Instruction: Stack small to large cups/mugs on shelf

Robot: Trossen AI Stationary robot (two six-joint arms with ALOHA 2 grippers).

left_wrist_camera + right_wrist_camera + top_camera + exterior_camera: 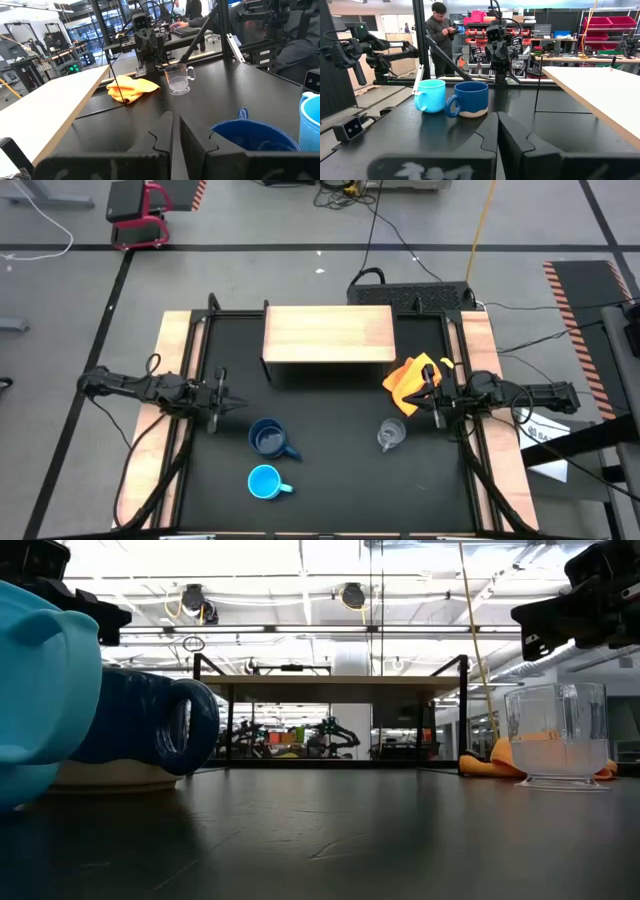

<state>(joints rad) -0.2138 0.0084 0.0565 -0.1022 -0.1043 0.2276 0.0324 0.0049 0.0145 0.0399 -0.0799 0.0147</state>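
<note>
Three cups stand upright on their bases on the black table. The navy-blue mug (268, 438) is left of centre, and the light sky-blue mug (264, 481) sits nearer the front edge. The clear glass cup (391, 434) is toward the right. The shelf (328, 333) with its wood top stands at the far middle, with nothing on it. My left gripper (235, 401) hovers at the left, shut, pointing toward the table's middle. My right gripper (412, 402) hovers at the right, shut, just beyond the glass cup (558, 735).
An orange-yellow cloth (412, 377) lies crumpled by the shelf's right end, under my right arm. Pale wooden planks (170, 360) run along both table sides. A person (440, 30) stands in the room beyond the table's left side. Bare black table lies between the mugs and the glass cup.
</note>
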